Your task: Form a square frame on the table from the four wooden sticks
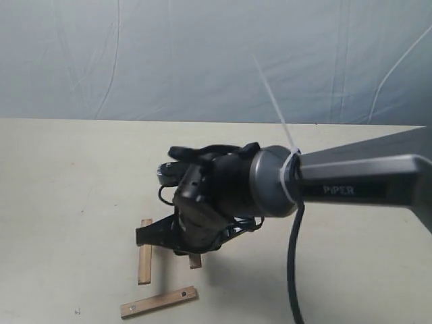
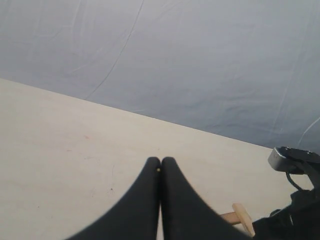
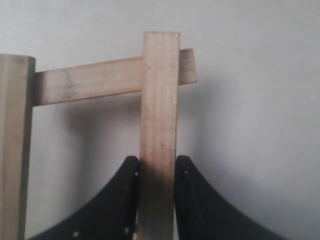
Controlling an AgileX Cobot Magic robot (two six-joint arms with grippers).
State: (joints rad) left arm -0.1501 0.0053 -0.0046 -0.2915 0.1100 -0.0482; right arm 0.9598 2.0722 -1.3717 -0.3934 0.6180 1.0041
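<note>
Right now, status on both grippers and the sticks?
Left gripper shut, empty. Right gripper shut on held stick, its end over cross stick. Loose stick apart; square unfinished.

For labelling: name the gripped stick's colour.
Light brown wood stick; right wrist view shows it best.

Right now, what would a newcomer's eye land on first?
The dark right arm, stretched in from the right over the middle of the table. Its fingers clamp one wooden stick, which crosses over the end of a second stick; a holed stick lies apart near the exterior view's bottom edge.
</note>
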